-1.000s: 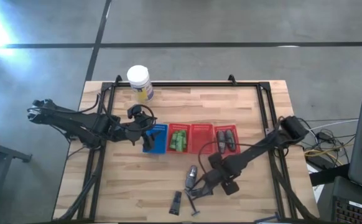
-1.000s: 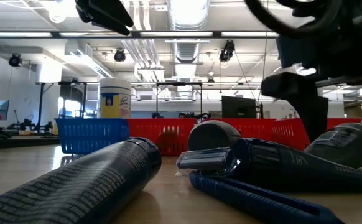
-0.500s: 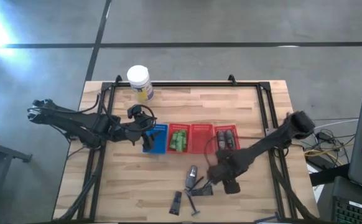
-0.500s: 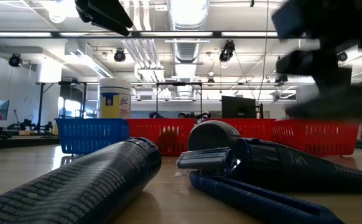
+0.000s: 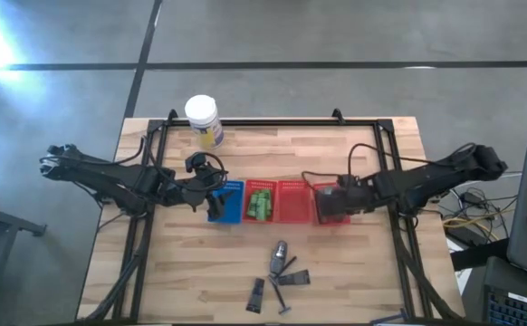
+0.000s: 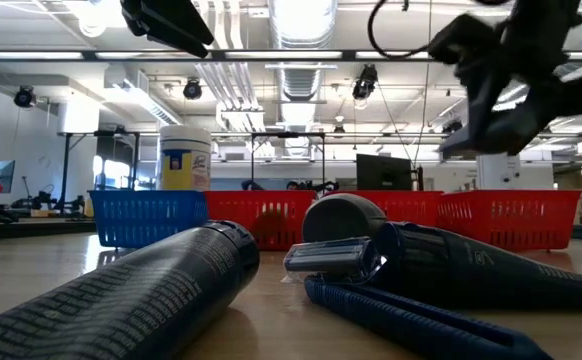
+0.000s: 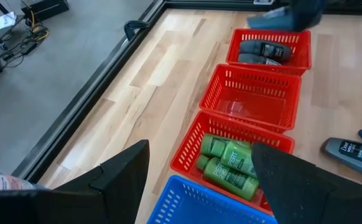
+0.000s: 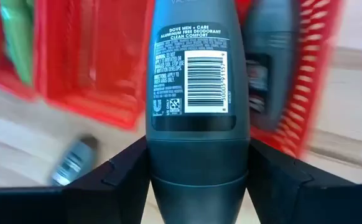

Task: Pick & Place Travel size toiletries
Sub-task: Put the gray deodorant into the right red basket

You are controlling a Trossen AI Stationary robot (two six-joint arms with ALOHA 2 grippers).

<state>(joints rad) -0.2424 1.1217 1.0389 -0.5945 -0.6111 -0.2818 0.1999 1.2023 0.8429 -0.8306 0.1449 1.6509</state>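
Deodorant stick (image 8: pixel 198 93) (Dove Men+Care, barcode showing) is clamped upright between the right gripper's (image 5: pixel 333 203) fingers, hanging directly above the rightmost red basket (image 5: pixel 329 219), where similar grey sticks lie; left gripper (image 5: pixel 211 188) waits open.

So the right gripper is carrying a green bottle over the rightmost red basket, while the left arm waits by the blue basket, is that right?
Not quite. The right gripper is shut on a grey Dove deodorant, not a green bottle; the right wrist view shows its label. The rest holds: it hangs over the rightmost red basket, and the left gripper waits by the blue basket.
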